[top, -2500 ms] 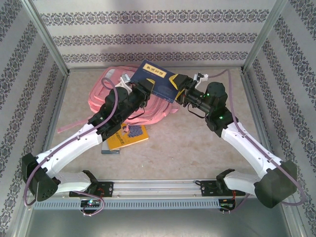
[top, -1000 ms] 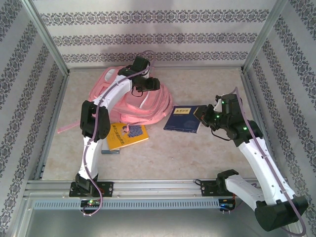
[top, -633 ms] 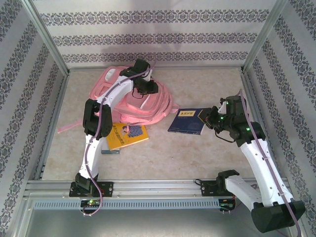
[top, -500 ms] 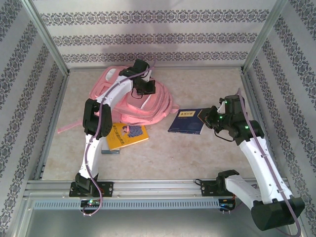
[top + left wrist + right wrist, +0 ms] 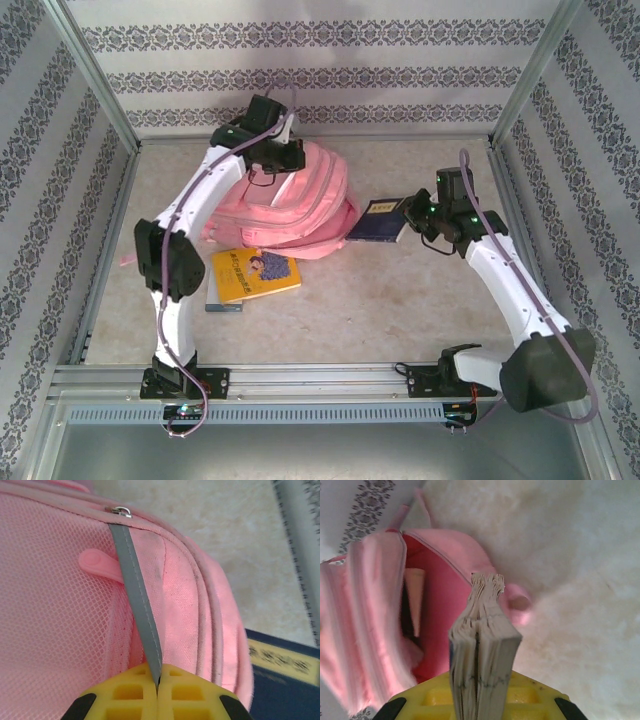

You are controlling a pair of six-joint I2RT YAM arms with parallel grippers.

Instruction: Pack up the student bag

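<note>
Strap [image 5: 142, 625] in L hand [image 5: 157, 681], L wrist cam; book [image 5: 482, 645] edge, bag [image 5: 447, 572] mouth, R cam

The table [image 5: 400, 300] is a pale, mottled beige surface with metal rails along its left, right and near edges. A large pink backpack [image 5: 290, 205] lies slumped on its far left part. Just in front of the bag a yellow book [image 5: 255, 274] lies flat, cover up, its near left corner overlapping a flat grey item [image 5: 222, 305] beneath it. A dark blue book [image 5: 378, 220] touches the bag's right side; whether it rests on the table is unclear.
</note>
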